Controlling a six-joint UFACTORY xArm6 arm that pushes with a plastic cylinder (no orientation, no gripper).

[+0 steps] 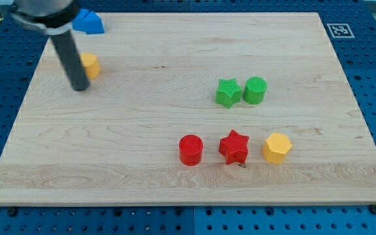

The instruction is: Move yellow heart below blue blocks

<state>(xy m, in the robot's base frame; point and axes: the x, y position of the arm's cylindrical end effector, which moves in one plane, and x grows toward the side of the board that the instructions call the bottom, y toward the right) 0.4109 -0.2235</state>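
Yellow heart (pixel 91 64) | my tip (pixel 79 87) touching its left | blue block (pixel 87 23) above

The wooden board (pixel 175 39) carries blue (pixel 87 23), yellow (pixel 91 64) (pixel 277 147), green (pixel 228 93) (pixel 254 90) and red (pixel 190 149) (pixel 234 146) blocks.

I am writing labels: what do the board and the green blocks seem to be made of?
The board looks like pale, matte wood: grain lines run along it. The green star and green cylinder look like matte plastic, perhaps 3D-printed, with fine ridges.
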